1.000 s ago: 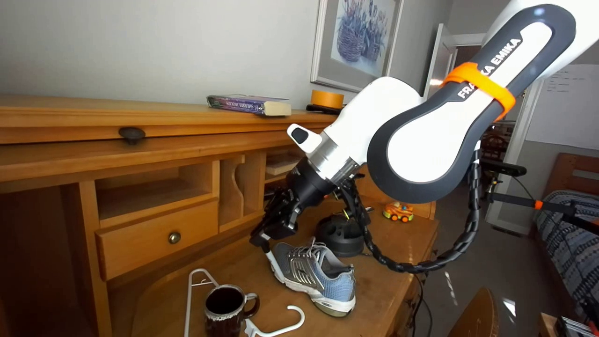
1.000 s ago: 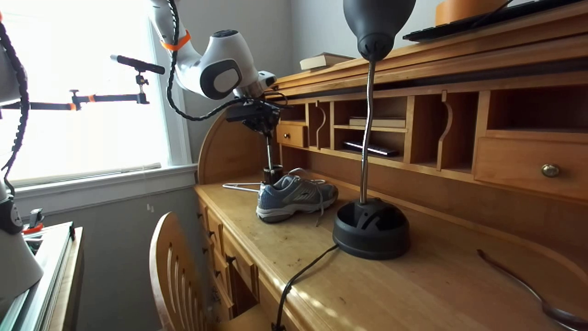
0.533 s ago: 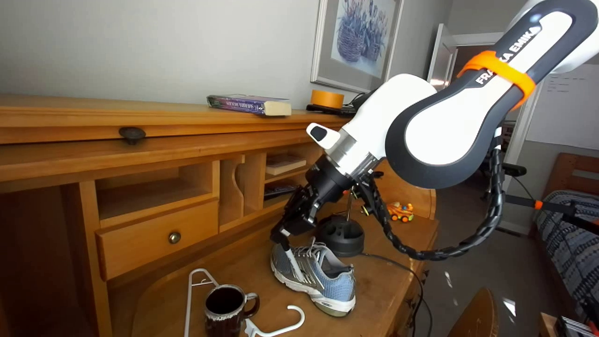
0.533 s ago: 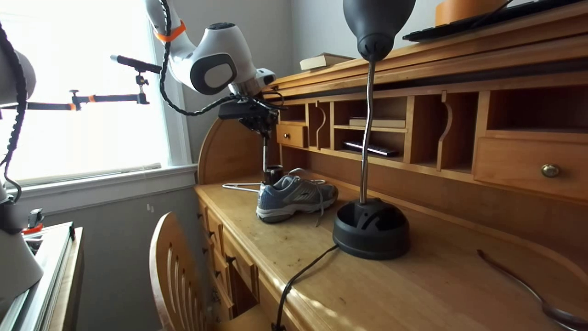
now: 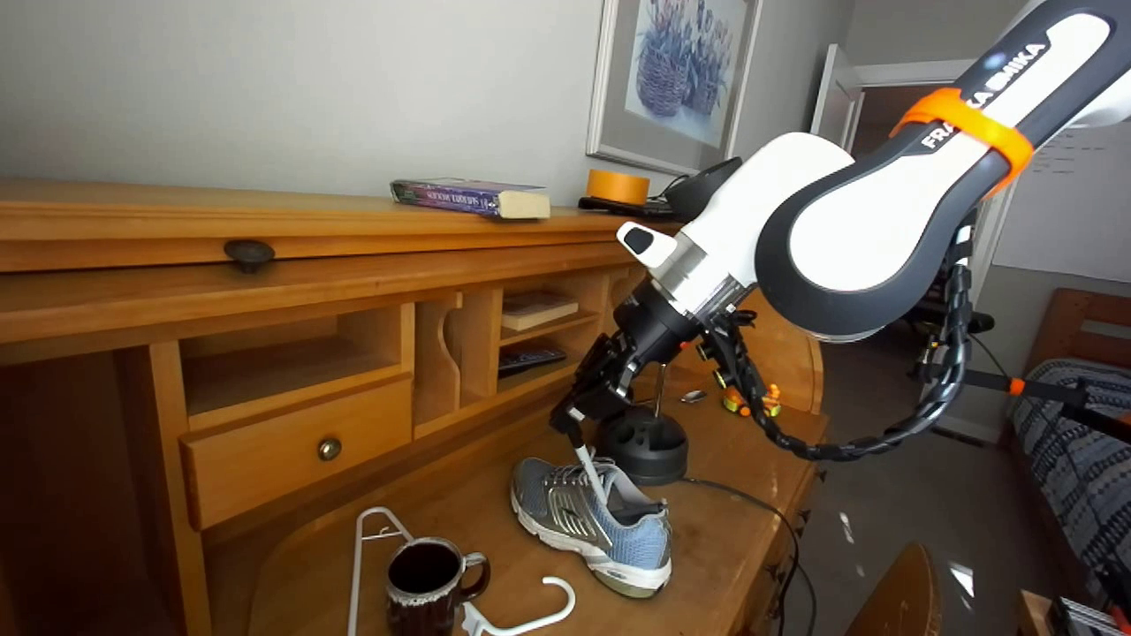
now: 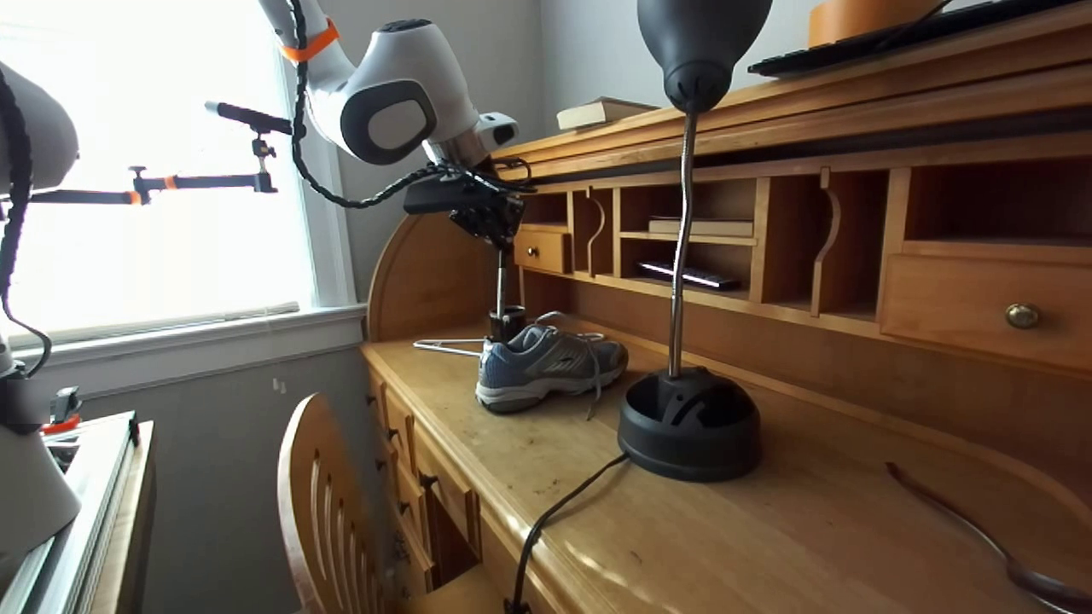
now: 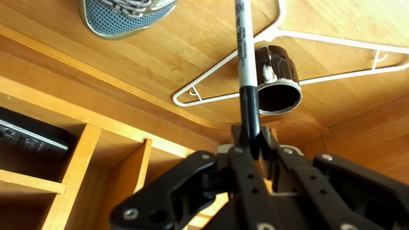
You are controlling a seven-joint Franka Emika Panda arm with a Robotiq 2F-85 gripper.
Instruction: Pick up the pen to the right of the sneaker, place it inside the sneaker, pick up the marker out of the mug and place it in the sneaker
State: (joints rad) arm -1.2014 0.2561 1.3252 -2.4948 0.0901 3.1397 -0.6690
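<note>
A slim marker (image 7: 246,57), white with a black end, points away from my gripper (image 7: 253,140), whose fingers are shut on that black end. In an exterior view the marker's free end overlaps the opening of the grey-blue sneaker (image 5: 565,512); whether it hangs above or reaches inside cannot be told. Another exterior view has the gripper (image 6: 500,243) higher than the sneaker (image 6: 546,371), over its heel. The dark mug (image 5: 424,592) stands upright off the sneaker's side, with nothing sticking out of it. Of the pen nothing shows; the sneaker's inside is mostly hidden.
A white hanger (image 7: 335,39) lies around the mug. Close to the sneaker stands a black desk lamp base (image 6: 689,439) with a tall neck and a cord. Shelves and a small drawer (image 5: 300,446) line the desk's back. A spoon (image 6: 955,512) lies further along.
In an exterior view, my gripper has travelled from over the sneaker's toe towards its opening, still gripping the marker. Sneaker, mug and hanger have stayed put.
</note>
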